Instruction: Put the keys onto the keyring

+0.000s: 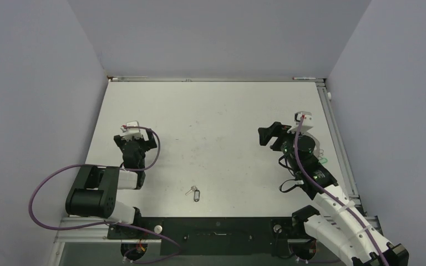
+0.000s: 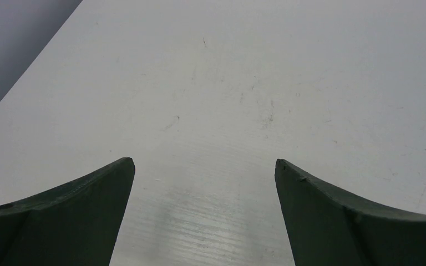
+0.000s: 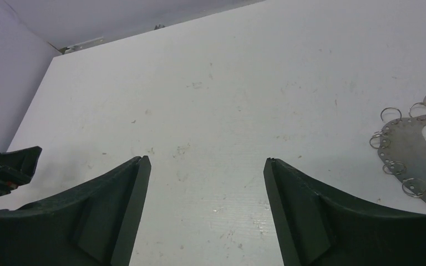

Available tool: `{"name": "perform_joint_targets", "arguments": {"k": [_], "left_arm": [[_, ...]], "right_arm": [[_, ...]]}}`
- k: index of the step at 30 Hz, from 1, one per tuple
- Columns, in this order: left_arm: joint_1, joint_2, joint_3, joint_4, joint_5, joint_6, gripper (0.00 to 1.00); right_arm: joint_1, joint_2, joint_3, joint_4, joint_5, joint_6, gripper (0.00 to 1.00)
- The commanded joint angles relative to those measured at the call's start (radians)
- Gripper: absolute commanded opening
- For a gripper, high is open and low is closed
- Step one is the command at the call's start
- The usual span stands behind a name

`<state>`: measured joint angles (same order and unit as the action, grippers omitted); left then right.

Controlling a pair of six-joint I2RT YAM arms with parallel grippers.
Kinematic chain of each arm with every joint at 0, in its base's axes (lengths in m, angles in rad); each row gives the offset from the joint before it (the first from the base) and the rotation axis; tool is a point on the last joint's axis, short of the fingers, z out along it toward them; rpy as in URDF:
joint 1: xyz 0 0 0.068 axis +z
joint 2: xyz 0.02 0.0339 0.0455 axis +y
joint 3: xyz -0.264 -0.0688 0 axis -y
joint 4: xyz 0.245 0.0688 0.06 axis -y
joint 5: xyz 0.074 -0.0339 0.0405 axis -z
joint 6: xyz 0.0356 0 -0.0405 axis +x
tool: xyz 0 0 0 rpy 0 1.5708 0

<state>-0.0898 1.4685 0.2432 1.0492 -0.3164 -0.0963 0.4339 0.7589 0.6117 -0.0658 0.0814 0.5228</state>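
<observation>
A tiny silvery key (image 1: 189, 191) lies beside a small dark oval fob (image 1: 196, 194) near the table's front edge, between the two arm bases. My left gripper (image 1: 135, 142) (image 2: 205, 162) hangs open over bare table at the left, well back from them. My right gripper (image 1: 267, 134) (image 3: 205, 159) is open too, pointing left over bare table at the right. Neither has anything between its fingers. In the right wrist view, a flat grey metal plate (image 3: 416, 144) lies at the right edge, with several split keyrings (image 3: 378, 139) along its rim.
Grey walls close the white table (image 1: 216, 122) on the left, back and right. A black rail (image 1: 216, 228) with the arm bases runs along the front edge. Part of the left arm (image 3: 5, 166) shows at the left of the right wrist view.
</observation>
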Motion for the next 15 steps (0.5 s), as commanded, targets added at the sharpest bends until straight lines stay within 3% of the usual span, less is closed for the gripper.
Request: {"name": "perform_joint_targets", "arguments": {"k": [1,7,13,15], "left_arm": [[0.004,-0.001,0.008,0.059,0.008,-0.010,0.96],[0.005,-0.001,0.008,0.058,0.008,-0.010,0.96],[0.005,0.000,0.008,0.058,0.009,-0.009,0.96],[0.005,0.000,0.010,0.057,0.008,-0.009,0.96]], "right_arm": [[0.006,-0.061,-0.041,0.096,0.006,-0.061,0.78],[0.006,-0.014,0.024,-0.046,0.069,-0.063,0.78],[0.006,-0.027,0.017,-0.078,0.130,-0.067,0.77],[0.006,-0.022,0.019,-0.085,0.137,-0.068,0.81]]}}
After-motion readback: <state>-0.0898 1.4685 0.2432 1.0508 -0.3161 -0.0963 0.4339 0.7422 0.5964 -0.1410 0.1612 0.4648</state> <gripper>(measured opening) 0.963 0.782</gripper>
